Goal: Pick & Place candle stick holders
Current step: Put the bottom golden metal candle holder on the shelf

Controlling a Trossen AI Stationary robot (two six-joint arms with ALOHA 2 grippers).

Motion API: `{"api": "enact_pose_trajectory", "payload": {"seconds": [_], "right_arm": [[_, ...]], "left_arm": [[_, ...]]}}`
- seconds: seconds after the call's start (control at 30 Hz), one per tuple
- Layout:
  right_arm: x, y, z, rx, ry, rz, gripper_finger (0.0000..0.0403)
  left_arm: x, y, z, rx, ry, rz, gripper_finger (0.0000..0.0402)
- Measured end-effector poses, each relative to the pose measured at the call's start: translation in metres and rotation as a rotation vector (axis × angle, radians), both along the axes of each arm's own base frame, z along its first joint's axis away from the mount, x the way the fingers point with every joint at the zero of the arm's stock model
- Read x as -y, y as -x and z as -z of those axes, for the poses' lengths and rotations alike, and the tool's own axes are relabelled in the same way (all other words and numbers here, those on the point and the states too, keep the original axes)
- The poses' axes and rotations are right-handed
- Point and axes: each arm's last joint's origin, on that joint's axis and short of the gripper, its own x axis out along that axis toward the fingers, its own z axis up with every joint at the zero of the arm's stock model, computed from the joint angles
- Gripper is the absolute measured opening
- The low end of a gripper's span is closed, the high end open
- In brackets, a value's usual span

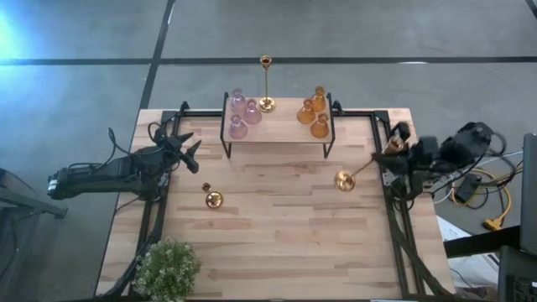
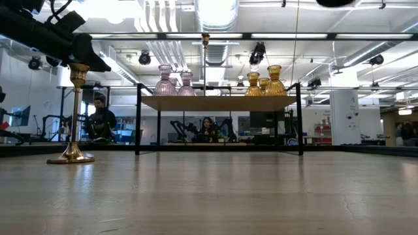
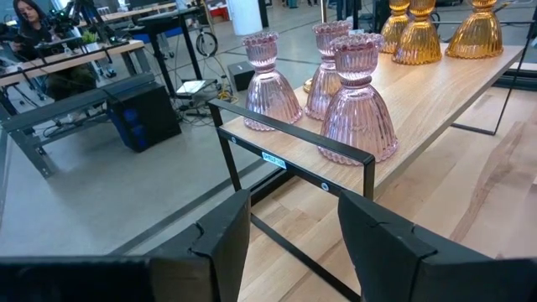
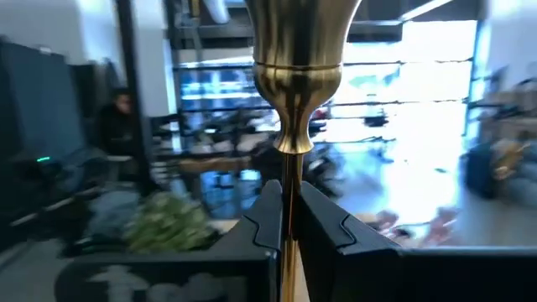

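Three pink glass candle stick holders (image 1: 241, 113) and three amber ones (image 1: 312, 113) stand on a black-framed wooden shelf (image 1: 277, 132) at the table's far side. One gold holder (image 1: 266, 84) stands at the shelf's back. Another gold holder (image 1: 211, 198) stands on the table in front of my left gripper (image 1: 191, 153), which is open with nothing between its fingers (image 3: 294, 243). My right gripper (image 1: 384, 158), near the table's right edge, is shut on a third gold holder (image 1: 357, 172). My right gripper pinches the gold holder's thin stem (image 4: 291, 180) between its two fingers, just below the cup (image 4: 298, 50). The fingers lie across the stem. The holder is lifted clear of the table and slants, its round base (image 1: 345, 179) toward the table's middle.
A green leafy plant (image 1: 168, 268) stands at the near left corner. Black rails (image 1: 394, 218) run along the table's left and right sides. Cables and gear (image 1: 478, 180) lie off the right edge. People sit in the room beyond the table (image 2: 98, 121).
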Motion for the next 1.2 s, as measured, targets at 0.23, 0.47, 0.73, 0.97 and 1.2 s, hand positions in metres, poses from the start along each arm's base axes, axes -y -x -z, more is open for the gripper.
{"api": "enact_pose_trajectory", "payload": {"seconds": [0.23,0.47,0.73,0.97,1.2], "right_arm": [[0.01,-0.004,-0.073,-0.021,0.088,0.152,0.0011],[0.025,-0.033,-0.119,-0.07,0.107,0.411,0.0011],[0.052,-0.098,-0.138,-0.153,0.125,0.463,0.0011],[0.072,-0.136,-0.15,-0.164,0.169,0.46,0.0011],[0.107,-0.165,-0.149,-0.183,0.161,0.425,0.0011]], "left_arm": [[0.0,0.0,0.0,0.0,0.0,0.0,0.0186],[0.0,0.0,0.0,0.0,0.0,0.0,0.0187],[0.0,0.0,0.0,0.0,0.0,0.0,0.0186],[0.0,0.0,0.0,0.0,0.0,0.0,0.0187],[0.0,0.0,0.0,0.0,0.0,0.0,0.0187]]}}
